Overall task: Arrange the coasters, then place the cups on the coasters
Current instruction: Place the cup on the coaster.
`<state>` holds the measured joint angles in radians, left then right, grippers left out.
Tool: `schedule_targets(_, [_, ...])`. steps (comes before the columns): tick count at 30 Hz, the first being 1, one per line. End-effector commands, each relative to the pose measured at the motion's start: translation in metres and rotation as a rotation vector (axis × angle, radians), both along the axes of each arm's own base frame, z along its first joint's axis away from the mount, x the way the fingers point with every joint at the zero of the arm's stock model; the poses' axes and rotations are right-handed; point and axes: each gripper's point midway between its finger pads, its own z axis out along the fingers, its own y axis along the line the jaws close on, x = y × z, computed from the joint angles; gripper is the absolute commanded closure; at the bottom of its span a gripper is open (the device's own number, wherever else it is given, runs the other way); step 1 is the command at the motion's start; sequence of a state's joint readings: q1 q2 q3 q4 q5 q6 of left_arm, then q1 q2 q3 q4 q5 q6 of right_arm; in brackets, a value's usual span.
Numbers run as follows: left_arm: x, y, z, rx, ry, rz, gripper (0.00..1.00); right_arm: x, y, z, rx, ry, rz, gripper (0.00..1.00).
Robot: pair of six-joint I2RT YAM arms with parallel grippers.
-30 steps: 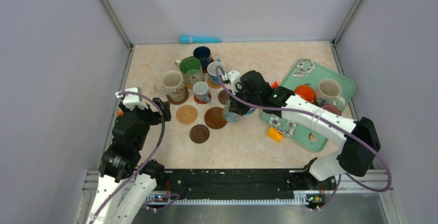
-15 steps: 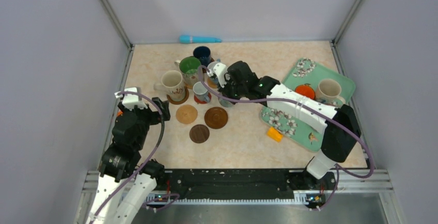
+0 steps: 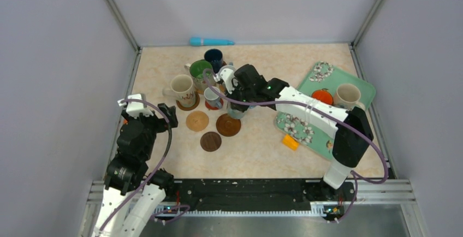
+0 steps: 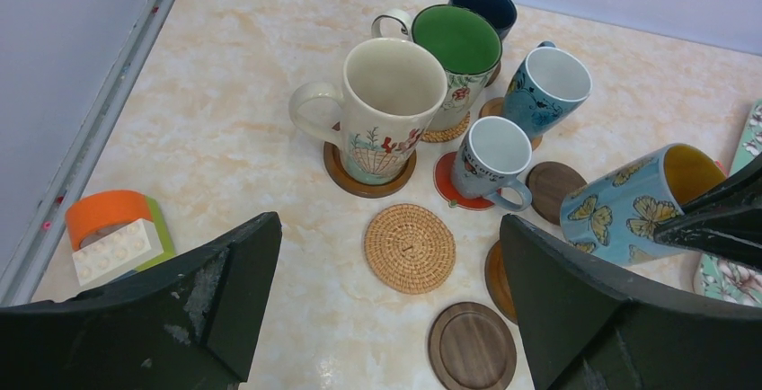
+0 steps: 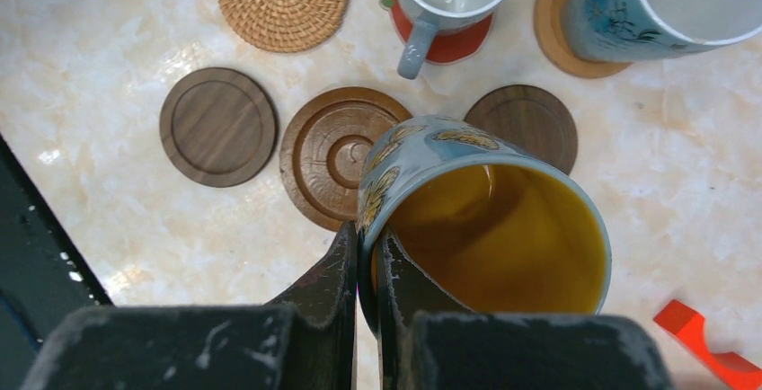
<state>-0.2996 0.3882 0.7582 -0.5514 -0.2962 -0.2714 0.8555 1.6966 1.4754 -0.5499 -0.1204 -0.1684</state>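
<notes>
My right gripper (image 5: pixel 367 255) is shut on the rim of a light blue butterfly cup (image 5: pixel 485 219) with a yellow inside. It holds the cup tilted just above a ridged brown coaster (image 5: pixel 328 152) and a dark round coaster (image 5: pixel 530 120). A woven tan coaster (image 4: pixel 411 248) and a dark wooden coaster (image 4: pixel 471 347) lie bare. A cream cup (image 4: pixel 386 107), green cup (image 4: pixel 460 48), dark blue cup (image 4: pixel 483 8), light blue cup (image 4: pixel 544 89) and a small cup (image 4: pixel 492 156) on a red coaster (image 5: pixel 445 44) stand grouped. My left gripper (image 4: pixel 388 224) hangs open near the left wall, holding nothing.
A teal floral tray (image 3: pixel 363 87) at the right carries a cream cup (image 3: pixel 347 96) and an orange cup (image 3: pixel 322 96). A small orange block (image 3: pixel 290 142) lies beside it. A teal stick (image 3: pixel 210 41) lies at the back wall, and an orange toy arch block by the left wall.
My right arm has moved the butterfly cup slightly leftward over the coaster group. The left arm has hardly moved.
</notes>
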Motion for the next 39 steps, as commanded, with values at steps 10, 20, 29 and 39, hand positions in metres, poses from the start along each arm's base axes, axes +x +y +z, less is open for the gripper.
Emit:
schedule_targets(10, [-0.003,0.008,0.019,-0.028,-0.053,0.046,0.03,-0.015,0.062,0.016,0.103,-0.006,0.045,1.00])
schedule_targets(20, [-0.002,0.007,0.019,-0.029,-0.053,0.042,0.04,-0.024,0.069,-0.002,0.043,0.008,0.030,1.00])
schedule_targets(29, [-0.002,0.007,0.018,-0.030,-0.052,0.041,0.03,-0.025,0.073,-0.015,0.001,0.011,0.027,1.00])
schedule_targets(39, [-0.002,0.006,0.019,-0.031,-0.053,0.037,0.04,-0.027,0.074,-0.019,-0.018,0.010,0.026,0.96])
